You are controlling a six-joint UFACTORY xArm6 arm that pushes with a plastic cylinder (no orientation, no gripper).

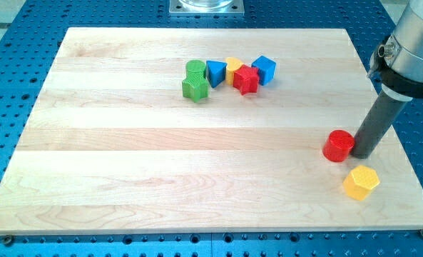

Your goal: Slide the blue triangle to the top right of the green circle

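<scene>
The blue triangle (215,72) lies in a cluster near the board's top middle. The green circle (195,68) sits just to its left, touching or nearly touching it. A green star (195,88) lies right below the green circle. My tip (359,153) rests on the board at the view's lower right, far from the blue triangle. It stands against the right side of a red cylinder (338,145).
A yellow heart (233,68), a red star (245,79) and a blue cube (264,70) lie to the right of the blue triangle. A yellow hexagon (360,183) lies below my tip. The wooden board (125,171) rests on a blue perforated table.
</scene>
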